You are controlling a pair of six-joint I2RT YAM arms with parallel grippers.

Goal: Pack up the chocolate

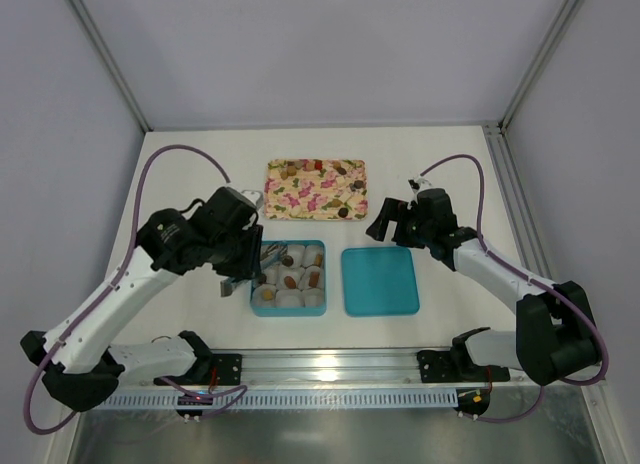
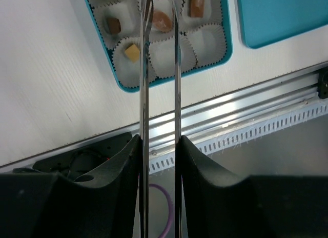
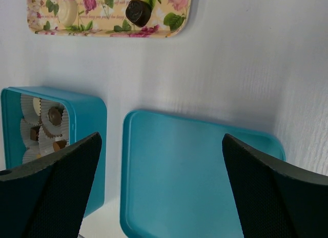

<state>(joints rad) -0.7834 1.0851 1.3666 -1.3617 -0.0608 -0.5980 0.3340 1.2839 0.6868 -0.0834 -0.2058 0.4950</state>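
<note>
Chocolates lie in two places: a few on the pink floral tray (image 1: 310, 196), such as a dark round one (image 3: 138, 12), and several in paper cups inside the teal box (image 1: 255, 302). My left gripper (image 2: 159, 140) is shut on metal tongs (image 2: 145, 68), whose two blades reach over the box. A brown chocolate (image 2: 162, 20) sits in its cup below the blades, clear of their tips. My right gripper (image 3: 161, 145) hangs open above the teal lid (image 3: 195, 171), holding nothing.
The lid (image 1: 380, 281) lies flat just right of the box, and the tray sits behind both. Some paper cups (image 2: 205, 40) in the box hold nothing. A metal rail (image 2: 246, 107) runs along the table's near edge. White walls close in the sides and back.
</note>
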